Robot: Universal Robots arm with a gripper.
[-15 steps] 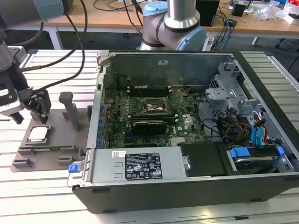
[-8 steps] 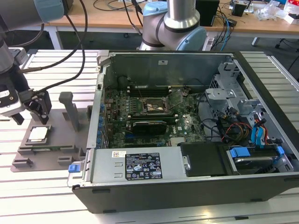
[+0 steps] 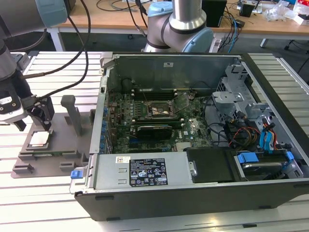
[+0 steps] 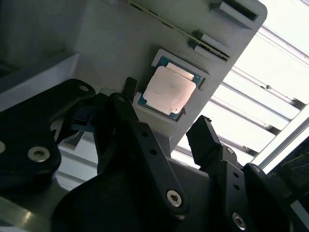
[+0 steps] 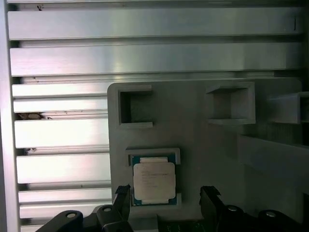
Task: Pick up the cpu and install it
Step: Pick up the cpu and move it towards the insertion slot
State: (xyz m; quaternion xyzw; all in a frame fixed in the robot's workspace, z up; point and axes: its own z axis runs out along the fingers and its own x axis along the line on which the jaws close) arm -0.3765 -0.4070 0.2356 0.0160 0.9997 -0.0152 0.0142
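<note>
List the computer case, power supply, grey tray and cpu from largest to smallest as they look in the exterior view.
1. computer case
2. grey tray
3. power supply, close to the tray in apparent size, so this pair is unsure
4. cpu, clearly smallest

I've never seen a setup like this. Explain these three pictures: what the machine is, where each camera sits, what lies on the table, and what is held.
The machine is a robot arm ending in a two-fingered gripper. The exterior view comes from a camera off the arm that overlooks the slatted metal table. The two wrist views come from cameras riding on the arm, looking past the black fingers.

On the table stands an open computer case, with its motherboard and cpu socket exposed. At the exterior view's left lies a grey plastic tray. The cpu, a small square chip with a metal top, rests in a recess of that tray.

The gripper is open and holds nothing. It hovers above the cpu with its fingers apart.
</note>
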